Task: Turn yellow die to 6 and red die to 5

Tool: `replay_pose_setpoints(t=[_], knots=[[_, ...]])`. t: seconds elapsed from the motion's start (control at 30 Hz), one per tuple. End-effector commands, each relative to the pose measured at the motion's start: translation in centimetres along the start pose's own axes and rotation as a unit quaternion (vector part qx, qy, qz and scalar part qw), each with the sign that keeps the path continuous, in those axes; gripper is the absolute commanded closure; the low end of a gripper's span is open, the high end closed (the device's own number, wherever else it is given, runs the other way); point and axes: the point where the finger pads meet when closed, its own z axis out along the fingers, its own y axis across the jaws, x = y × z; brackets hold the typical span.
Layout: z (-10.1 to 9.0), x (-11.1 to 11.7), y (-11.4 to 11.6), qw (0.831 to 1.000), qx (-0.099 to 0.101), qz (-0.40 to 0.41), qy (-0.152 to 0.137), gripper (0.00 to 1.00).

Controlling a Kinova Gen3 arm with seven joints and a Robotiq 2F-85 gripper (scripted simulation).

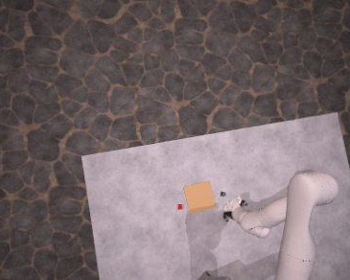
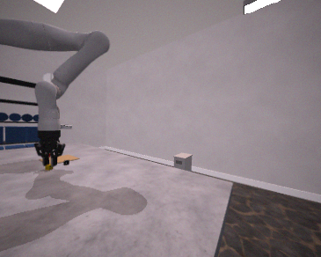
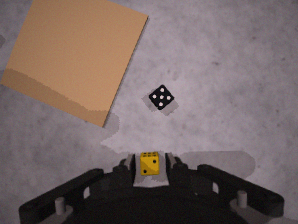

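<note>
The yellow die (image 2: 48, 167) (image 3: 149, 165) is off the mat, between the fingertips; in the wrist view its top shows 2 and the side toward the black die shows 6. My gripper (image 1: 236, 209) (image 2: 49, 163) (image 3: 150, 162) is open, partly closed around the die, with a narrow gap on each side. The black die (image 1: 222, 194) (image 2: 66, 162) (image 3: 161, 97) lies on the table with 5 on top. The red die (image 1: 179, 207) lies on the table just left of the mat in the top view; its pips are too small to read. The orange mat (image 1: 199, 194) (image 2: 69, 158) (image 3: 75, 50) lies flat, no die on it.
The black die is close to the mat's edge and to the gripper. The arm (image 1: 297, 230) (image 2: 47, 106) reaches in from the right in the top view. The grey table (image 1: 132, 192) (image 2: 165, 220) ends well beyond the red die. A small box (image 2: 182, 161) stands in the background.
</note>
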Motion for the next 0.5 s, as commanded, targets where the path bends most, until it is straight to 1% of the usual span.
replay_pose_setpoints(t=[0.0, 0.2, 0.47], knots=[[0.33, -0.26, -0.09, 1.000, 0.001, 0.000, -0.003, 0.65], [0.88, -0.26, -0.09, 1.000, 0.001, 0.000, -0.003, 0.65], [0.97, -0.27, -0.09, 1.000, 0.001, 0.000, -0.003, 0.65]])
